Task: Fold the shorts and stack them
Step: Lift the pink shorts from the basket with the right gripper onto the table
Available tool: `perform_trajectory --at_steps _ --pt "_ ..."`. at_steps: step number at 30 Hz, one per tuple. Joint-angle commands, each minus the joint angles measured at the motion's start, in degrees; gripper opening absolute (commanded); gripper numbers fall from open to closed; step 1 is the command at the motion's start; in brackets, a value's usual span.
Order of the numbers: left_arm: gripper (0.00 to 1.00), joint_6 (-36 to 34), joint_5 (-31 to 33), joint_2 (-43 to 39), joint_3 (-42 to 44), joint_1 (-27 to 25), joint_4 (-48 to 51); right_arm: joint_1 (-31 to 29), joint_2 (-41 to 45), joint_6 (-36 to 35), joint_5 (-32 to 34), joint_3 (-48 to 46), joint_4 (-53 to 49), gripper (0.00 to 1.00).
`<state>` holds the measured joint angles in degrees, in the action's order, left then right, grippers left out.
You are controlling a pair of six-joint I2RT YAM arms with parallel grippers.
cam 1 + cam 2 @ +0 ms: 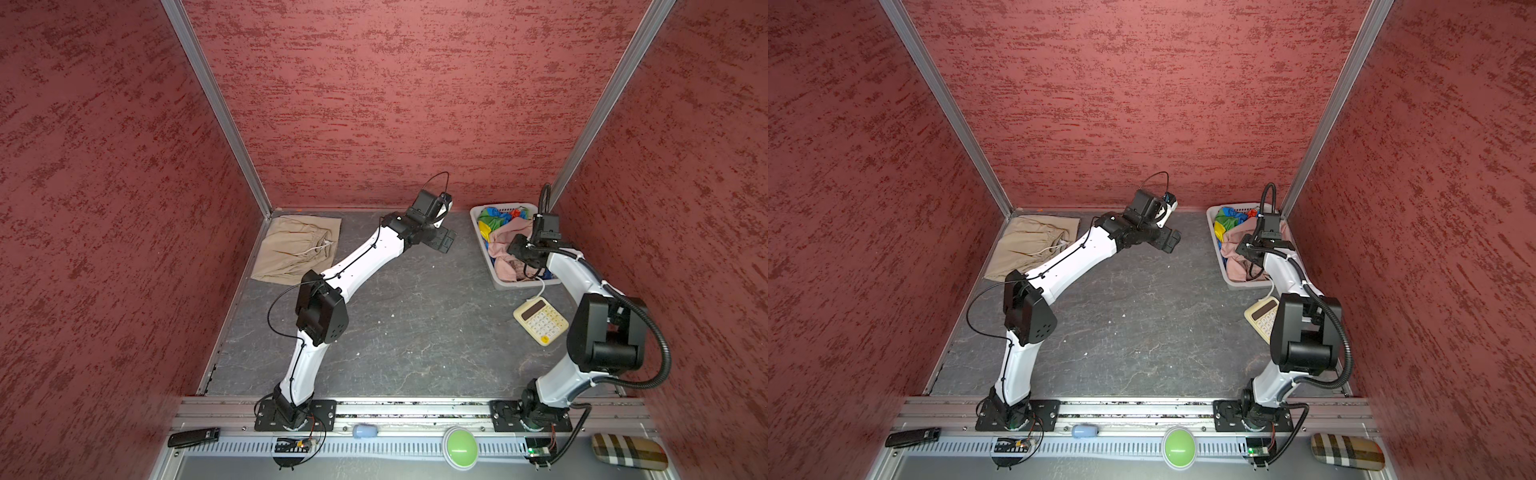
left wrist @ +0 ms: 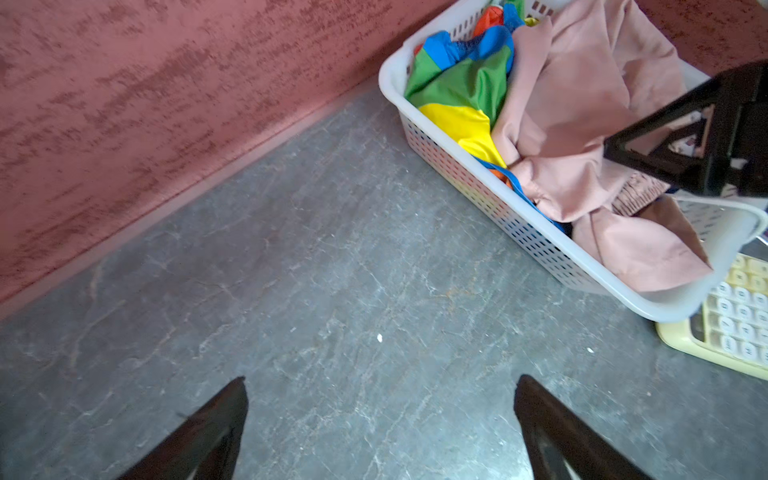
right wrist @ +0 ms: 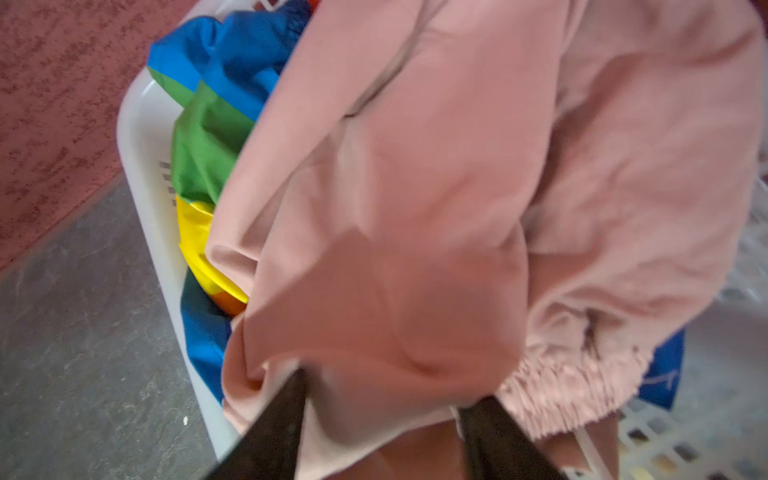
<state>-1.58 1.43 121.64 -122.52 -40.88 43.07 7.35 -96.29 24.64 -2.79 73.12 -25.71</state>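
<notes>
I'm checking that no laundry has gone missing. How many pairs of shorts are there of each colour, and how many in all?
beige shorts: 1
pink shorts: 1
rainbow-striped shorts: 1
Total: 3

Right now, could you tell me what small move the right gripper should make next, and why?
Probably close the right gripper fully and lift the pink shorts straight up out of the basket: its fingers straddle a fold of that cloth, the beige shorts already lie folded at the far corner, and the left gripper hangs open, free to help.
</notes>
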Motion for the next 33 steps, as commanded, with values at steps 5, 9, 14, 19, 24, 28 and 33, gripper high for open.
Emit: perform_trajectory --at_steps 5,9,14,19,24,28,33 --pt "0.99 5.4 -8.3 -6.9 -0.6 3.0 1.8 -0.1 1.8 -0.3 -6.7 6.1 3.3 0.00" --pt "0.99 12.0 -11.6 -8.6 -2.3 7.5 3.5 -7.0 6.1 -3.4 -4.7 15.6 -2.7 0.00" --pt "0.99 15.5 -15.6 -12.4 -0.7 12.6 3.9 -24.2 4.8 -7.9 -5.4 41.0 -10.8 0.00" --pt "0.99 19.7 -20.1 -21.2 10.4 18.1 -2.3 -30.3 1.2 -6.6 -10.8 59.9 -12.6 0.00" --pt "0.99 21.4 -20.8 -26.7 18.2 22.3 -4.5 -28.2 -1.2 -5.5 -7.8 60.2 -11.9 0.00" --pt "0.99 21.6 -21.7 -27.9 20.5 24.6 -3.2 -22.7 -5.1 0.3 -9.0 48.6 -10.2 0.00" --pt "1.00 23.5 -23.9 -28.2 24.2 30.2 -1.4 -20.6 -10.8 1.7 -7.7 33.6 -8.9 0.26"
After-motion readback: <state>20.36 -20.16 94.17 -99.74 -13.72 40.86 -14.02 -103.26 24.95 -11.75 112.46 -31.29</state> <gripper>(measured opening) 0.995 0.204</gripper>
